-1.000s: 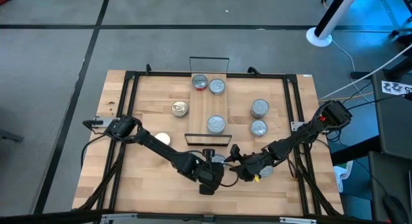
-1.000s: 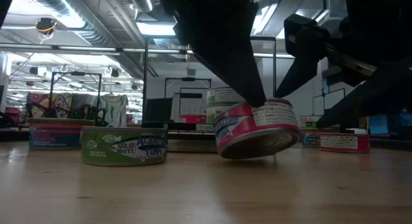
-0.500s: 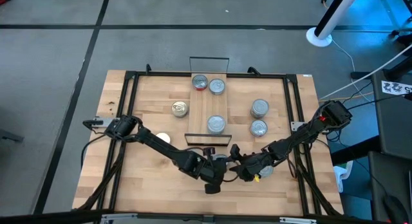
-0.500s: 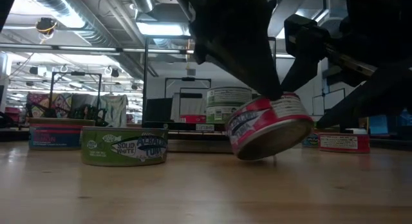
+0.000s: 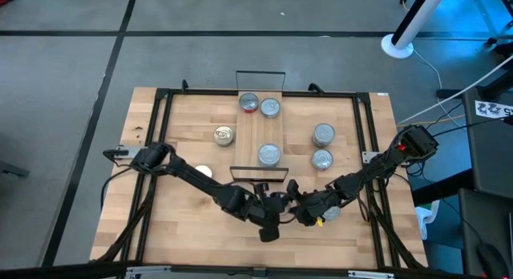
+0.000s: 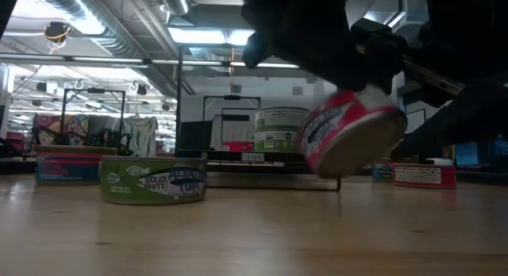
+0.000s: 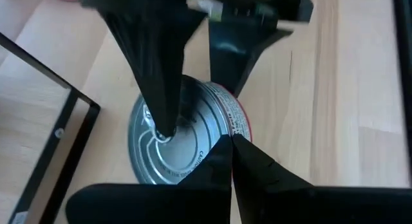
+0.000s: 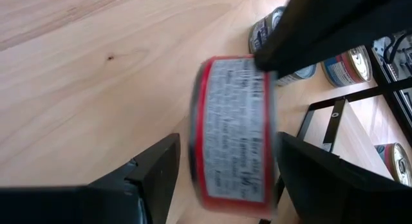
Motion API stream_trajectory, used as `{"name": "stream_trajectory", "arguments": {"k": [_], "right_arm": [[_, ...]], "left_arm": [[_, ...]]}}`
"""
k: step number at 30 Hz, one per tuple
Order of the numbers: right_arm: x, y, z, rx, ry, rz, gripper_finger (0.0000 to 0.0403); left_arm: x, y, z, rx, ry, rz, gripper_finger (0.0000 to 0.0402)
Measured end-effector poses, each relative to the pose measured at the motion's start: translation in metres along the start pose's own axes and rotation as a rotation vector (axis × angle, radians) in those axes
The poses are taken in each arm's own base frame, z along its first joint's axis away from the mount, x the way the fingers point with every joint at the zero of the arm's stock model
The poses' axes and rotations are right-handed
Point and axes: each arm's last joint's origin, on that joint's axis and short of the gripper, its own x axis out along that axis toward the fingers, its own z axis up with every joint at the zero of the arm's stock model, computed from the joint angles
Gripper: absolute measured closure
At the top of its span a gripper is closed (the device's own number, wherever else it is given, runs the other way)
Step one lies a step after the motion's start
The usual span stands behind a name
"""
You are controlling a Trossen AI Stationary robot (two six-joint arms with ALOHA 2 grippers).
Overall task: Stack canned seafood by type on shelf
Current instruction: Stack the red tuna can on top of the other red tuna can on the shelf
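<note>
The red-labelled tin hangs tilted above the table's near middle, its silver top facing the left wrist camera. My left gripper is shut on it near the shelf's front end. My right gripper is open just to the right, a finger on either side of the tin. The light-wood shelf carries at least four tins. Several others stand on the table. My left gripper pinches the red-labelled tin at its rim, the two fingers closed together on the edge nearest the wrist. The tin is lifted clear and steeply tilted, its bottom turned toward the near edge. My right gripper straddles the tin's side wall; whether a finger touches it, I cannot tell.
A green-labelled tin and a blue one stand on the left half. Three tins stand right of the shelf, and one by the left arm. A black wire frame stands just behind both grippers.
My left gripper has moved toward the table's right, closer to my right gripper, and risen a little. The red-labelled tin has gone with it: one edge was still low near the table, now it hangs clear and tilts more steeply.
</note>
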Motion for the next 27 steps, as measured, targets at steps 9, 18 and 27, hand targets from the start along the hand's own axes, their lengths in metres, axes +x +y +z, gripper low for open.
{"name": "stream_trajectory", "arguments": {"k": [9,18,27], "right_arm": [[0.0,-0.0013,0.0,0.008,0.014,-0.034,0.0186],[-0.0001,-0.0008,-0.0001,0.058,0.014,-0.029,0.0272],[0.0,-0.0013,-0.0002,0.192,0.012,-0.035,0.0266]], "left_arm": [[-0.0044,0.001,0.0028,0.003,0.001,-0.014,0.0401],[-0.0044,0.0011,0.0025,0.035,0.004,-0.014,0.0397],[-0.0036,0.0031,0.0043,0.03,0.001,-0.016,0.0307]]}}
